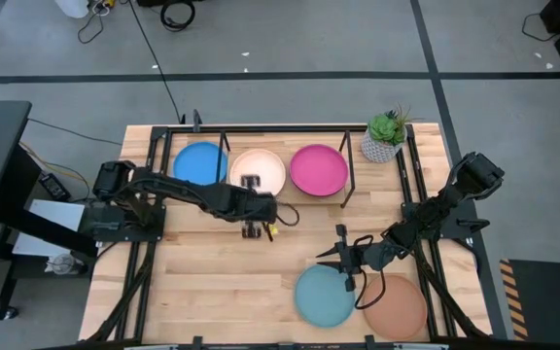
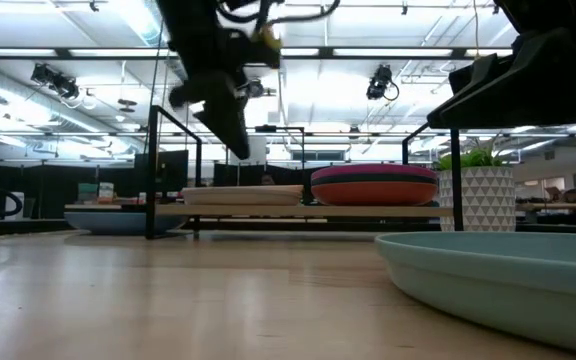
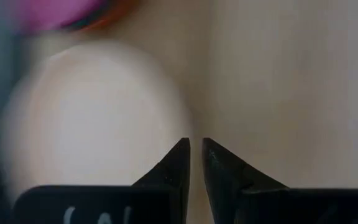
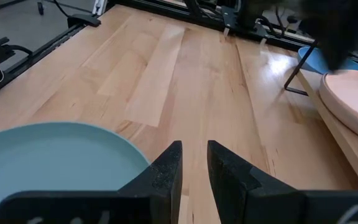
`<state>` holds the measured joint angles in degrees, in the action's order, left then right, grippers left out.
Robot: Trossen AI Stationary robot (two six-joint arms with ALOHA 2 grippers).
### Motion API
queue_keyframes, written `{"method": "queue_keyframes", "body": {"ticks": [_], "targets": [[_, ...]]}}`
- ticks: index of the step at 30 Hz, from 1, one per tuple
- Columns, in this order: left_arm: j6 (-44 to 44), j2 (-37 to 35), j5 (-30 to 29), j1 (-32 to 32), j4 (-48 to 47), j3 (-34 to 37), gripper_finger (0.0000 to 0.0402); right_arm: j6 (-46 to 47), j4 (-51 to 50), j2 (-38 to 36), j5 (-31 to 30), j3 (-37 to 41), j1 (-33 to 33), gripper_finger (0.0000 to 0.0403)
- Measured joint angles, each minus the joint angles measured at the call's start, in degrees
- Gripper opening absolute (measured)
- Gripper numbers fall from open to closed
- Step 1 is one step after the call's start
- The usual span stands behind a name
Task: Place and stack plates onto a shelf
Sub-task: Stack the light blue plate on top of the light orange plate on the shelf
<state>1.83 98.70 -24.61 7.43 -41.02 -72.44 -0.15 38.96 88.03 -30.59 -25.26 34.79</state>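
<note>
lab hall, ceiling strip lights (image 2: pixel 88 58)

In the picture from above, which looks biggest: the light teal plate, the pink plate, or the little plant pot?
1. Round light teal plate, though it only looks slightly larger
2. Round magenta plate, nearly alike
3. Small white plant pot, clearly smallest

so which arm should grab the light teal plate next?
Right, probably. The right gripper hangs at the rim of the light teal plate; the left gripper is across the table by the shelf.
</note>
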Motion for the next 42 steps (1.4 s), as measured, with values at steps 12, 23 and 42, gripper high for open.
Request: {"method": "queue_keyframes", "body": {"ticks": [12, 23, 42], "targets": [[3.76, 2.57, 17.92, 7.40, 24.77, 9.09, 0.0047, 1.16, -1.06, 0.00, -1.09, -0.02, 0.02, 0.0081], [16.55, 1.67, 17.89, 9.59, 45.32, 18.22, 0.0047, 8.99, -19.13, 0.07, -0.73, -10.49, 0.63, 0.0081], [18.96, -7.62, 18.39, 10.11, 35.25, 18.56, 0.0047, 39.35, -59.63, 3.35, 12.52, -25.33, -1.59, 0.0124]]}}
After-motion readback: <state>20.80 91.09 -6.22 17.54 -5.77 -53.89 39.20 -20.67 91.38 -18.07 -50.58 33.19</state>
